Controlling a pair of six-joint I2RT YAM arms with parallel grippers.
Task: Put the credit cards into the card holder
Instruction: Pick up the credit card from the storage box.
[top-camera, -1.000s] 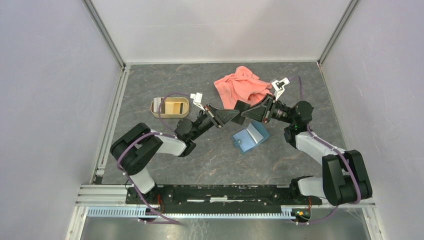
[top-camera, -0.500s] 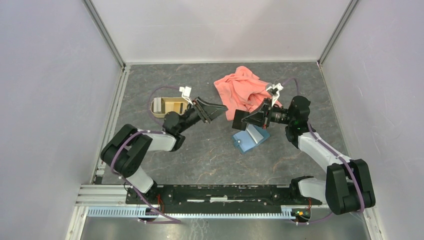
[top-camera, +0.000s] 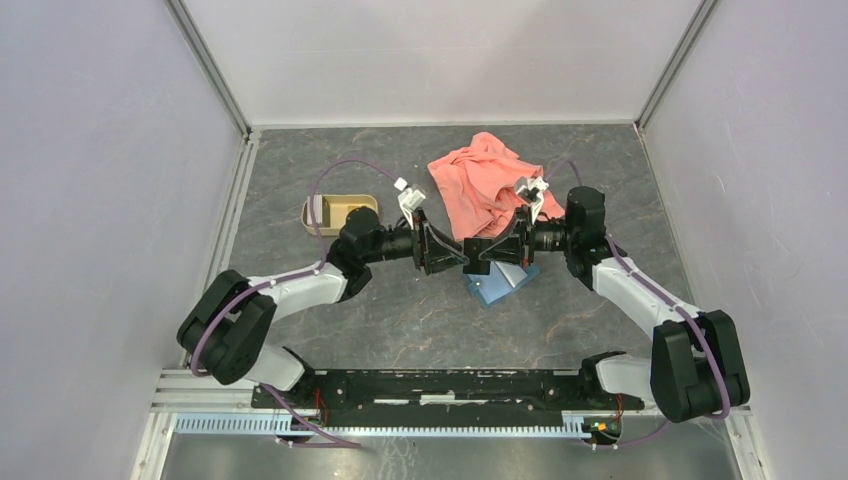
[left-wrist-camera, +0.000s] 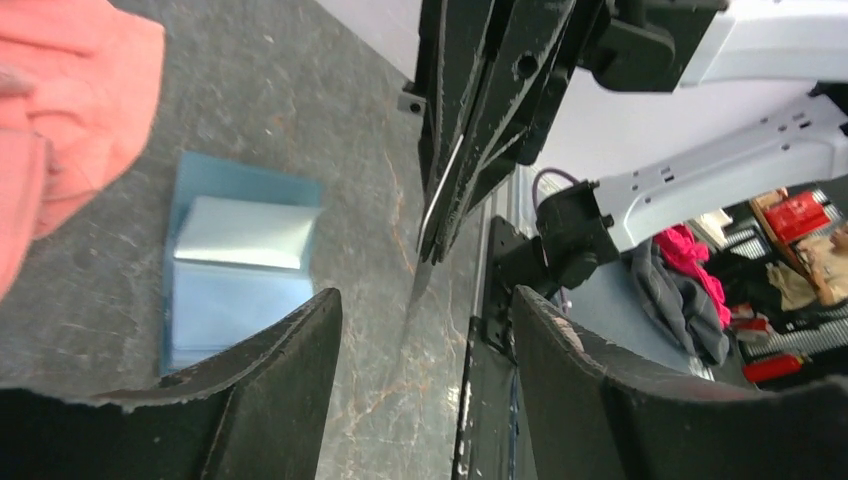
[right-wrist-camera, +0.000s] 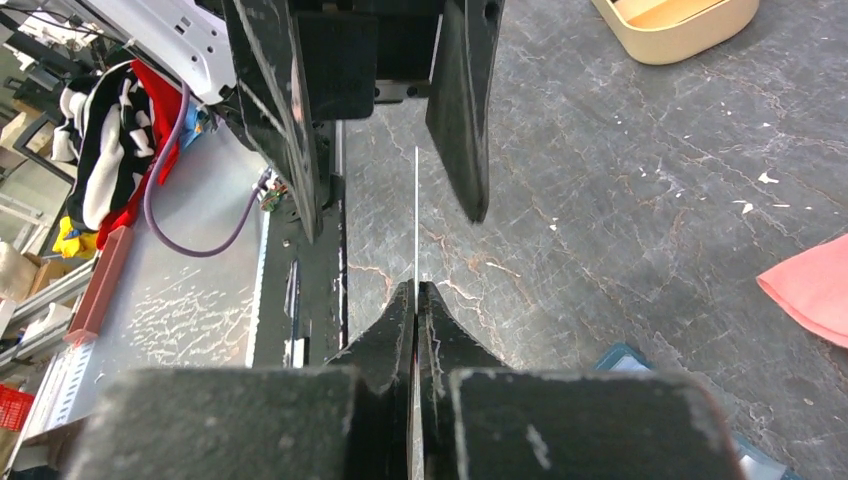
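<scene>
My right gripper (right-wrist-camera: 415, 290) is shut on a thin credit card (right-wrist-camera: 415, 220), seen edge-on and sticking out past its fingertips. My left gripper (left-wrist-camera: 427, 300) faces it, open, one finger on each side of the card's free end without touching it. In the top view the left gripper (top-camera: 440, 255) and the right gripper (top-camera: 480, 255) meet tip to tip just above the card holder (top-camera: 497, 287). The teal card holder (left-wrist-camera: 240, 270) lies open on the table, its lighter blue inside facing up.
A tan tray (top-camera: 335, 213) stands to the left behind my left arm. A salmon-pink cloth (top-camera: 480, 185) lies bunched just behind both grippers. Grey walls close in the table on three sides.
My right gripper shut on the card and my left gripper opened. The left arm drew back to the left, then came back to face the right gripper over the card holder.
</scene>
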